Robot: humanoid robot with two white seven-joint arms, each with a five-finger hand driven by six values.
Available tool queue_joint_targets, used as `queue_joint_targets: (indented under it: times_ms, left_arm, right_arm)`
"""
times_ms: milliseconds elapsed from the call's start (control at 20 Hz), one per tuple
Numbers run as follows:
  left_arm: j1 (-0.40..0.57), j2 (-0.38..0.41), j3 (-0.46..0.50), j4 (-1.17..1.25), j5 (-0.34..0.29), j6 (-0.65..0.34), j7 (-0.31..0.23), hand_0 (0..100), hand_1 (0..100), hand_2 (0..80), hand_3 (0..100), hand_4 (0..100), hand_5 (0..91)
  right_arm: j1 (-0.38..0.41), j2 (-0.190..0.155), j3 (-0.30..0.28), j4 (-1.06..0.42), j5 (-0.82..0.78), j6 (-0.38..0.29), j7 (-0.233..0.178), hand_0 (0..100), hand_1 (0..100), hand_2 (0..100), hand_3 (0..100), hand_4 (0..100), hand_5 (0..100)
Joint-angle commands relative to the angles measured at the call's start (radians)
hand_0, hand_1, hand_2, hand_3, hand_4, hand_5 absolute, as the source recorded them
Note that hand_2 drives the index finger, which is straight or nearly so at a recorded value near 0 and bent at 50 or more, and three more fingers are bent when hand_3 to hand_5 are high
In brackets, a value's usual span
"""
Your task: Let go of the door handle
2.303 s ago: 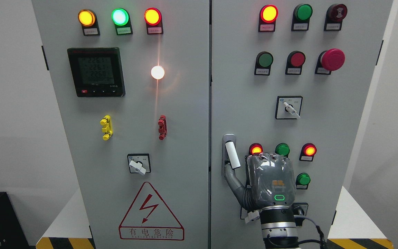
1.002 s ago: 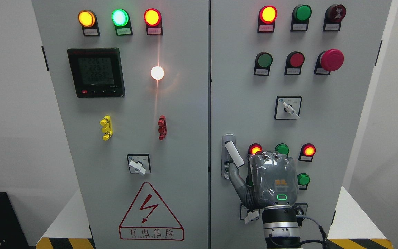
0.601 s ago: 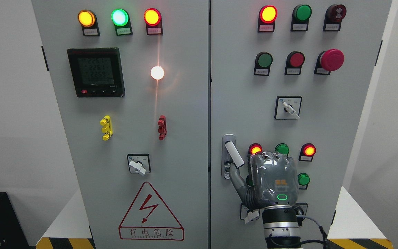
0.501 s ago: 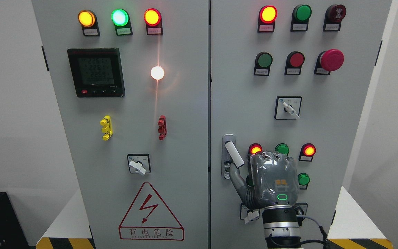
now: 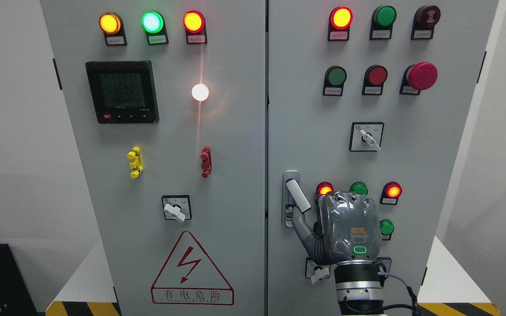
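The white lever door handle (image 5: 297,195) sits on its metal plate (image 5: 290,176) at the left edge of the grey cabinet's right door (image 5: 314,131). Its lower end is tilted out to the right. My right hand (image 5: 348,228) comes up from the bottom edge, back facing me, just right of and below the handle. Its thumb (image 5: 302,224) stretches up-left and its tip touches the handle's lower end. The other fingers point toward the door beside the handle and do not wrap it. The left hand is out of view.
Red, green and red lamps (image 5: 358,189) sit just above my hand, and another green lamp (image 5: 385,227) at its right. A rotary switch (image 5: 367,137) is higher up. The left door (image 5: 169,153) carries a meter, lamps and a warning triangle (image 5: 191,270).
Since 2.3 s ago the handle's lower end has swung out to the right and my right hand has shifted slightly right. In the last half second the hand barely moved.
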Motion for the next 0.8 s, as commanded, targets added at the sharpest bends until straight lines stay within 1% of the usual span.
queue_joint_targets:
  times_ms: [0, 751]
  left_arm:
    - [0.0, -0.001, 0.0, 0.0, 0.0, -0.001, 0.0, 12, 56, 0.0, 0, 0, 0.0]
    - [0.0, -0.001, 0.0, 0.0, 0.0, -0.001, 0.0, 12, 56, 0.0, 0, 0, 0.0]
  right_arm:
    - [0.0, 0.0, -0.009, -0.002, 0.0, 0.007, -0.004, 54, 38, 97, 100, 100, 100]
    - [-0.005, 0.0, -0.014, -0.002, 0.0, 0.007, -0.004, 54, 38, 98, 100, 100, 100]
